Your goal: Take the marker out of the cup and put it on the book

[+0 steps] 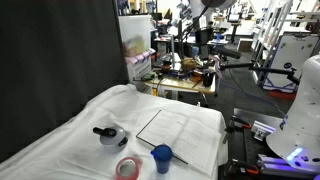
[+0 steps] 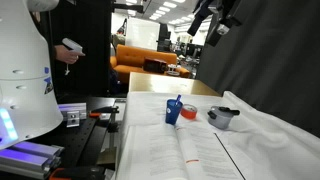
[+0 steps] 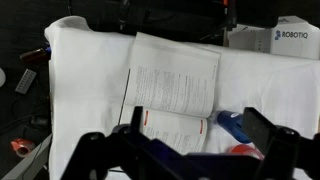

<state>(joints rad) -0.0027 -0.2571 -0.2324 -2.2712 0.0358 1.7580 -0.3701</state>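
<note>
High above the table we find the gripper (image 2: 205, 22), hanging well clear of everything on the white cloth (image 1: 85, 120). Over to the wrist view, and we are looking down past the two fingers (image 3: 268, 138). They are spread wide, and nothing is between them except the scene far below.

Down on the cloth lies the book (image 1: 185, 130), open with its pale pages up, and in the wrist view (image 3: 175, 85) we can make out lines of print. Nothing rests on the open pages we can see.

Now to the cup (image 2: 174, 113), bright blue and upright at the edge of the book. It stands on the cloth, just off the pages. The marker (image 2: 179, 100) is inside, and we see its slim blue end poking up above the rim at a slight tilt. In the wrist view the cup is only a blue patch (image 3: 232, 120) low in the frame, near the right-hand finger.

Just beside the cup we spot a pink-red tape ring (image 1: 127, 167) lying flat. A little further off sits a grey round pot (image 1: 108, 136) with a stubby black piece on top.
</note>
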